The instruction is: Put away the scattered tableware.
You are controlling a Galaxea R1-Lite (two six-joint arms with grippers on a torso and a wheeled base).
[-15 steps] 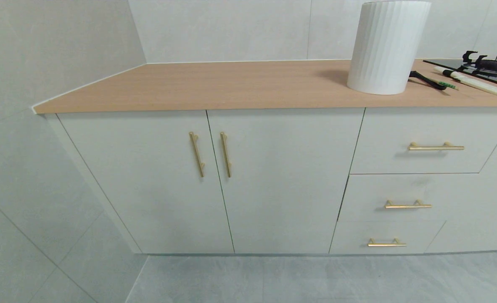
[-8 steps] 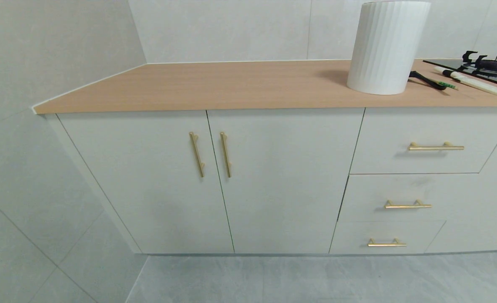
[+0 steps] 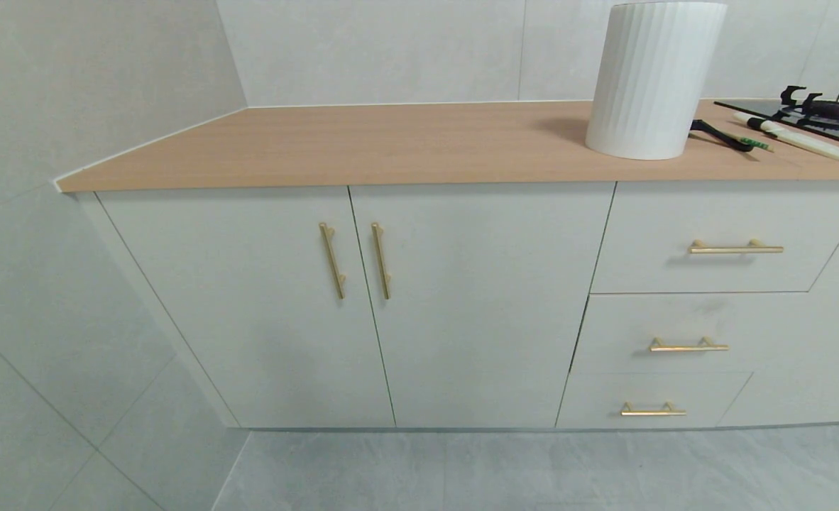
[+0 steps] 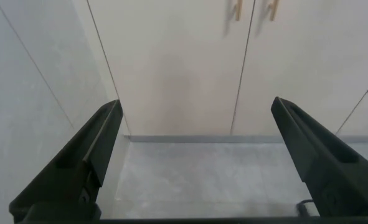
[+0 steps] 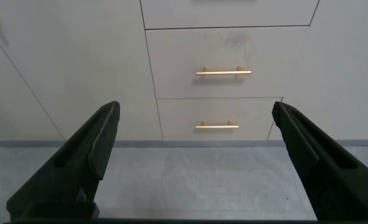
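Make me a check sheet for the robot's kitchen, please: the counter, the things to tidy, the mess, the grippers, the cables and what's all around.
Surface: wooden counter, flat, above white cupboards.
Job's things: a black-handled tool, a thin green-tipped stick and what looks like a white knife lie loose on the counter beside a tall white ribbed holder, which stands upright.
Clutter: nothing seen.
Grippers: left gripper open, low, facing the cupboard doors; right gripper open, low, facing the drawers. Both hold nothing.
Cables: nothing seen.
Surroundings: doors and drawers shut, gold handles; black stove at the counter's right end; pale tiled walls; grey floor.
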